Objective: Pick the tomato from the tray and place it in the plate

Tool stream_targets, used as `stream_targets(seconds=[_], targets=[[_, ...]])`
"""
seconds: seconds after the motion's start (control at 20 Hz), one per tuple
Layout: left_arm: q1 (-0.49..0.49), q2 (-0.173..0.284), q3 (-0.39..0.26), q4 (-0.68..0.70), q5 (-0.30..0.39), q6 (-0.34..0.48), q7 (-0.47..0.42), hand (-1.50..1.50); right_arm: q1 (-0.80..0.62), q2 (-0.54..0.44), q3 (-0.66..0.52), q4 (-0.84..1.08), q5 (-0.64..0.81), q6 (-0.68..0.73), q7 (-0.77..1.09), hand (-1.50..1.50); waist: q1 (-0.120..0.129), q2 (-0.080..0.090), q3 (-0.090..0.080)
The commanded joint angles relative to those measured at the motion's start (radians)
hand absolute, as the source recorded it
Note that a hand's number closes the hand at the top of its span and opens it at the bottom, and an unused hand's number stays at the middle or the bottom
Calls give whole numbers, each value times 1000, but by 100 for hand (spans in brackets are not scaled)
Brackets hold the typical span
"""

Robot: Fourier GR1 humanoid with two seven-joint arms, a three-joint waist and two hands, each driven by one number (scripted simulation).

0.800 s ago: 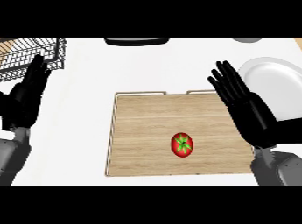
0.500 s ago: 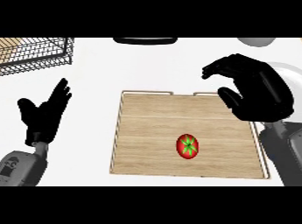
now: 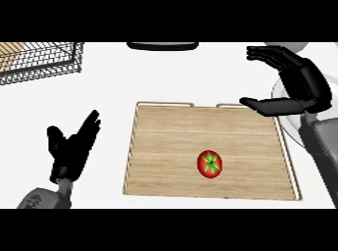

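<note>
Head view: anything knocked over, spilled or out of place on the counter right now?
Nothing stands out. The tomato lies on the wooden tray, untouched. The right hand hangs open above the plate, hiding most of it. The left hand rests open beside the tray.

White counter (image 3: 171,73) with tray (image 3: 171,147)

Left of the tray and beyond it stands a wire basket (image 3: 34,61); a plate (image 3: 288,120) lies just right of the tray.

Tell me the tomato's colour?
Red with a green star-shaped stem top; the tomato shows in the head view.
</note>
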Motion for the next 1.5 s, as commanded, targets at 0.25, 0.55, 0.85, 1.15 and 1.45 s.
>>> stream_targets(seconds=[0.25,0.55,0.85,1.15,1.45], targets=[[89,-27,-7,-19,-23,-15,-16,0,-81,-172,14,102,117,224,-73,-150,-15,-5,-3],[61,-32,4,-25,-29,4,19,0,-132,-254,187,-11,285,335,43,-150,-19,-8,-4],[120,8,29,-66,-16,-45,20,0,-40,-200,274,-230,383,288,234,-150,-29,-12,-3],[76,-83,13,-22,-80,-5,26,0,7,-117,281,-295,484,302,307,-150,-26,-7,-2],[88,-69,37,-83,-78,-14,82,0,87,-91,318,-382,560,330,417,-150,-26,-8,-2]])
